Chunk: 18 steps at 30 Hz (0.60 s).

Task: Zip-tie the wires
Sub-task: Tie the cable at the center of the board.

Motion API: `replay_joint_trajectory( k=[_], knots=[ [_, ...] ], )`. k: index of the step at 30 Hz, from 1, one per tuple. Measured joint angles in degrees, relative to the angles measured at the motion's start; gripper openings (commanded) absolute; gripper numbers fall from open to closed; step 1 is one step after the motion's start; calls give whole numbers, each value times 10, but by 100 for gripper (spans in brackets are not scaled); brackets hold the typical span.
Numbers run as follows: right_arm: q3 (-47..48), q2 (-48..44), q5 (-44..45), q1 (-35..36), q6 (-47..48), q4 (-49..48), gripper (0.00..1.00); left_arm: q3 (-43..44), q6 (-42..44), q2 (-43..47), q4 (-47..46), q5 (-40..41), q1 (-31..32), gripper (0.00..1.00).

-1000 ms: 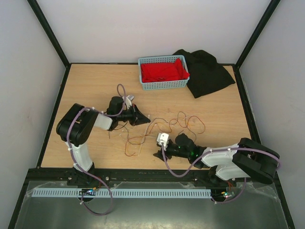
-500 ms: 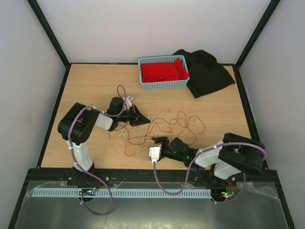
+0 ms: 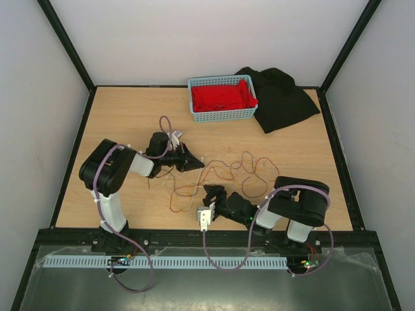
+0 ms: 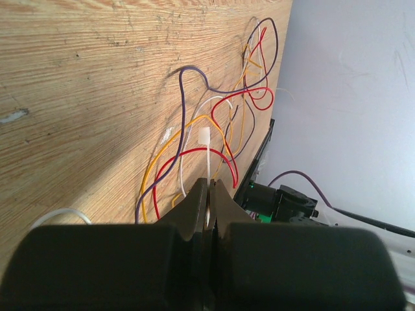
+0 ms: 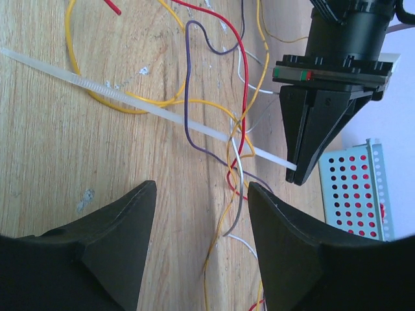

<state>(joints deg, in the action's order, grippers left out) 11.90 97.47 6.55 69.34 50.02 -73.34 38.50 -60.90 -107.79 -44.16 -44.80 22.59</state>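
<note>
- We see the left gripper point(image 4: 209, 186) with its fingers pressed together on one end of the zip tie point(image 5: 130, 100), pinching the strip at the very tips.
- From that grip the zip tie runs straight out, low over the wooden table point(image 3: 130, 116), and crosses the wires point(image 5: 187, 84) partway along.
- We cannot tell which strands pass over the strip and which pass under it.
- The wires lie loose and curly on the table between the two arms, in purple, red, yellow and white loops.
- We see the right gripper point(image 5: 201, 210) with its fingers spread wide and nothing between them, low over the near edge of the tangle and facing the left gripper.
- The free part of the zip tie lies ahead of the right fingers, apart from them.
- Toward the back of the table a light blue basket point(image 3: 222, 116) holds a red cloth point(image 3: 220, 97), and a black cloth point(image 3: 282, 100) lies just beside it.
</note>
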Motion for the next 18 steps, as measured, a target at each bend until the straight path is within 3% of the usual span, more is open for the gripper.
replay_joint_trajectory(
  k=[18],
  knots=[
    [60,109,17,27,62,-82,65,0,-3,0,0,0,0,0]
  ],
)
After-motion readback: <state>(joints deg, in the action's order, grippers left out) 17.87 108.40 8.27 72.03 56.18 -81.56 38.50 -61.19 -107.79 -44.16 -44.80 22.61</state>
